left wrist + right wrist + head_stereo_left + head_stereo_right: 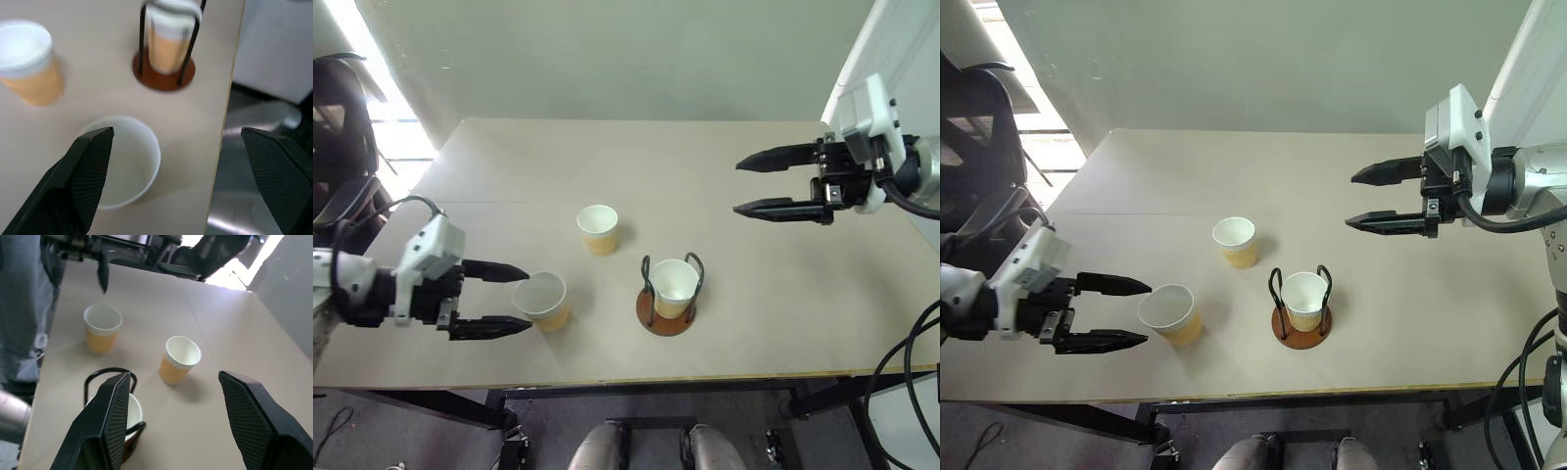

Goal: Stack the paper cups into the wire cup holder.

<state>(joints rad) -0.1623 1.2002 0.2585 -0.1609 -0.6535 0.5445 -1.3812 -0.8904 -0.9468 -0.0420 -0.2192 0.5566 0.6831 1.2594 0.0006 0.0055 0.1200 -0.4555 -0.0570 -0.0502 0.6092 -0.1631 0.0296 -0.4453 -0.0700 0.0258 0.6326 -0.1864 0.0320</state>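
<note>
Head view: one cup (pixel 674 284) sits in the holder (pixel 666 311), a second cup (pixel 598 229) stands free just far-left of it, and a third cup (pixel 542 300) is near-left, right at the left gripper (pixel 521 298), whose fingers are spread wide and empty. Right gripper (pixel 744 185) hangs high over the far right, fingers apart, empty. Left wrist view: that third cup sits just beyond the fingertips, not yet between them; the counter (pixel 215 147) edge is close, so an off-centre close could tip it over. Right wrist view: open counter around the holder, wires tight.
</note>
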